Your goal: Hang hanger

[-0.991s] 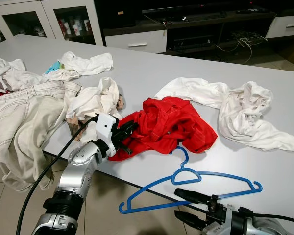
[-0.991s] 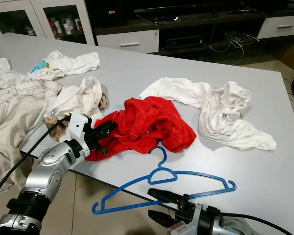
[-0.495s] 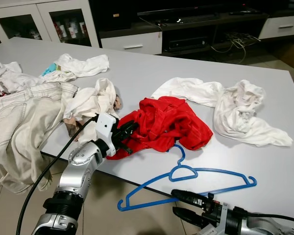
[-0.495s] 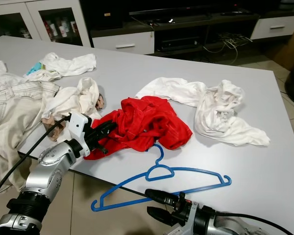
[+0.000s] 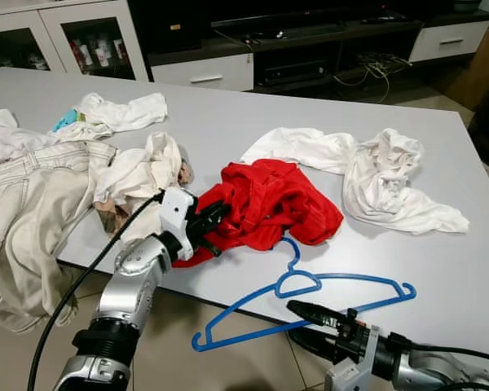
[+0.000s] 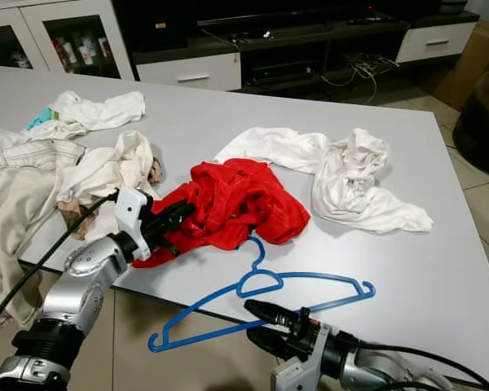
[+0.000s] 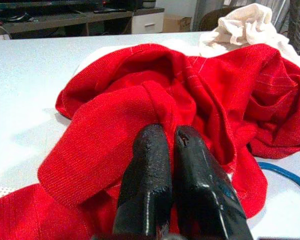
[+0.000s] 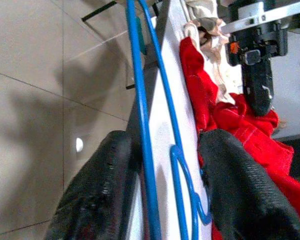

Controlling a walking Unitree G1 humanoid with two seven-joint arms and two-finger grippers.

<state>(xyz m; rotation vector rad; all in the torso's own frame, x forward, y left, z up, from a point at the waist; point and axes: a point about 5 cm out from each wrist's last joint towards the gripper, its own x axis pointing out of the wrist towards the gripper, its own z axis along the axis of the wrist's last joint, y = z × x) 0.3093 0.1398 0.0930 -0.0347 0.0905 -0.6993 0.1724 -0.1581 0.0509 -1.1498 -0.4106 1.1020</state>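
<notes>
Two hands are at work at the near edge of the grey table [image 5: 440,269]: the left hand [image 7: 166,142] is clenched on a fold of the red garment [image 5: 269,204], the fingertips showing in front of the cloth, and the right hand [image 5: 303,322], spread wide, straddles the bottom bar of the blue hanger [image 5: 310,285] without gripping it. The hanger lies flat on the table with one end jutting past the edge, its hook tucked just under the red garment's hem, while a white shirt [image 5: 375,175] lies beyond and beige trousers [image 5: 24,212] drape off the left side, cut off by the frame.
</notes>
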